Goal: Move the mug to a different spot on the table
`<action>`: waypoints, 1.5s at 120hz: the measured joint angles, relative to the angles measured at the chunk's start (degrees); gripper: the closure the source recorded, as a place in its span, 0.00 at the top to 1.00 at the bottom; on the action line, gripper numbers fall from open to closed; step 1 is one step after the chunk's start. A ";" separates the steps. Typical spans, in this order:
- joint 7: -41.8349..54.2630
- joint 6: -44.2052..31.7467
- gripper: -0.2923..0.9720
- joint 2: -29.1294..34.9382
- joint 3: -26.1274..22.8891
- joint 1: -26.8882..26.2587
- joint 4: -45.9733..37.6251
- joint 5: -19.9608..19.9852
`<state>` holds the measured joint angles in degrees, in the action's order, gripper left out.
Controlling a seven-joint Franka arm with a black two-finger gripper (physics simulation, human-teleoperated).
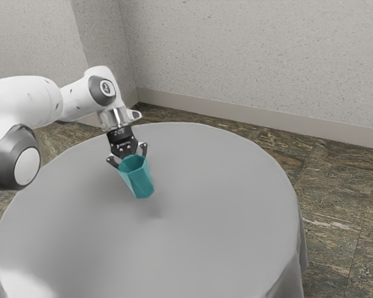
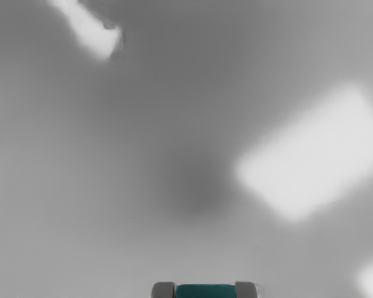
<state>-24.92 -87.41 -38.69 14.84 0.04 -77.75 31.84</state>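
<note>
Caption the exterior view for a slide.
Claw shut on the tilted teal mug, held above the round grey table.

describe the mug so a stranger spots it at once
Start at the round table draped in grey cloth and follow the white arm to its black gripper. The mug hangs there, gripped at its rim and tilted above the cloth. It is teal with faceted sides, the only colour on the grey cloth.

My jaws are black. The mug [image 1: 137, 176] between them is teal. The tabletop [image 1: 224, 211] below them is plain pale grey. My arm [image 1: 31, 102] is white with grey joints. The floor [image 1: 342, 180] is brown and blotchy like stone.
</note>
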 joint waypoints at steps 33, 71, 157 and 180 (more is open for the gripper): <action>-1.34 0.60 0.15 -0.74 3.00 -0.08 -0.25 -4.64; -2.45 0.38 0.15 -6.98 5.80 -0.14 5.98 -4.75; -3.59 -1.95 0.57 -10.93 6.87 -0.28 6.70 -1.26; -3.62 -2.23 0.69 -8.75 6.83 -0.28 5.11 -0.90</action>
<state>-28.54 -89.63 -47.44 21.66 -0.24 -72.64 30.93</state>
